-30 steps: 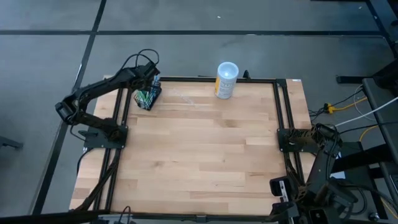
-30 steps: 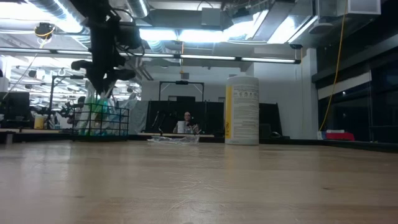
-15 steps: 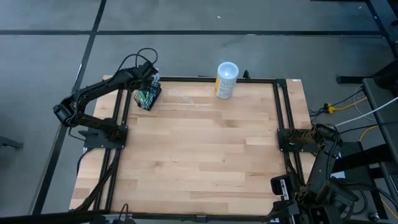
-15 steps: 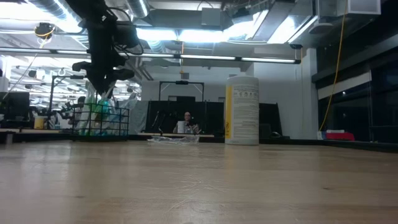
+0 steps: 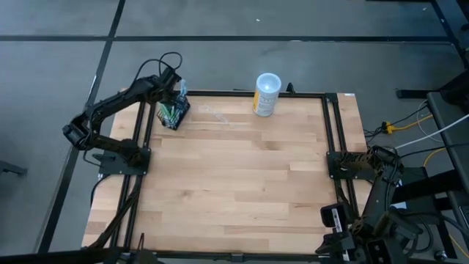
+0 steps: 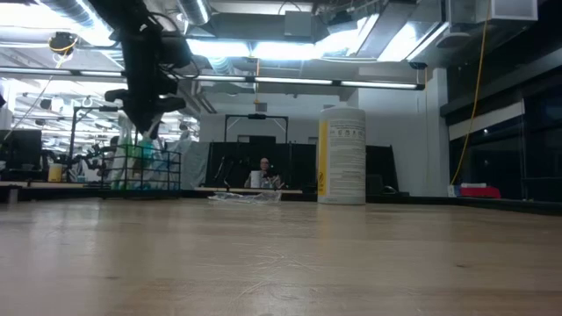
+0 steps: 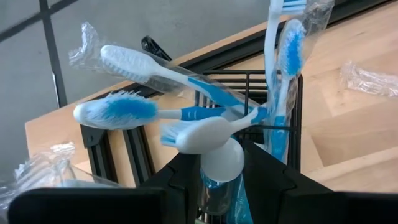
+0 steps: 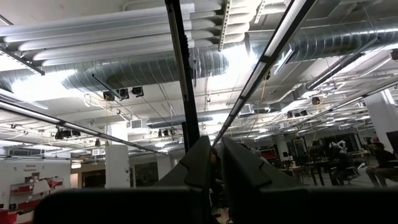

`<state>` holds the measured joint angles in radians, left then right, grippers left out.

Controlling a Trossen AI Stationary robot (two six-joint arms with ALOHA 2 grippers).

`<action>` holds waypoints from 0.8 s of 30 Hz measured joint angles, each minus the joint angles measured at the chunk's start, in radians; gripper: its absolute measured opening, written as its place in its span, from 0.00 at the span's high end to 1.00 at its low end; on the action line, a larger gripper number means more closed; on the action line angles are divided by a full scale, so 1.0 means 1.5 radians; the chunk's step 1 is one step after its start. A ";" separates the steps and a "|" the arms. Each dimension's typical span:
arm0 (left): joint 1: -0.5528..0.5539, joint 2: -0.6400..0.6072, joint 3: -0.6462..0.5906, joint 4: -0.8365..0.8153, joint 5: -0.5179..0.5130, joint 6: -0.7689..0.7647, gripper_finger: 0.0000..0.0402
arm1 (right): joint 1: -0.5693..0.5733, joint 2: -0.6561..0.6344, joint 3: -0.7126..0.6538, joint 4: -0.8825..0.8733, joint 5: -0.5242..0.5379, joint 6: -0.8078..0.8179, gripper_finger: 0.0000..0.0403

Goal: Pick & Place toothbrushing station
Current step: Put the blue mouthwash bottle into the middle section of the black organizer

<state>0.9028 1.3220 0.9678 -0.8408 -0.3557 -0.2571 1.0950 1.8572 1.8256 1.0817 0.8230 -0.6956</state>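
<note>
The left gripper [image 5: 174, 89] hangs directly above the toothbrushing station [image 5: 173, 114], its fingers closed on a white toothbrush handle [image 7: 208, 135]. The station (a black wire holder crowded with blue-and-white brushes) stands at the worktop's [image 5: 234, 176] far left corner. A white-and-yellow canister [image 5: 266, 94] stands well apart along the far edge. The right gripper [image 8: 211, 163] rests off the near right corner, fingers slightly open and empty.
</note>
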 joint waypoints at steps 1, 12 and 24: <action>0.006 0.000 0.002 -0.003 0.001 0.002 0.78 | 0.000 0.000 0.000 0.000 0.000 0.000 0.90; 0.008 0.002 0.005 -0.003 0.000 0.081 0.78 | 0.000 -0.001 0.000 0.016 0.007 -0.020 0.90; 0.008 0.002 0.004 0.007 0.016 0.154 0.78 | -0.001 -0.001 0.000 0.027 0.012 -0.026 0.90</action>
<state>0.9150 1.3247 0.9741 -0.8307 -0.3322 -0.0254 1.0939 1.8553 1.8255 1.1221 0.8414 -0.7342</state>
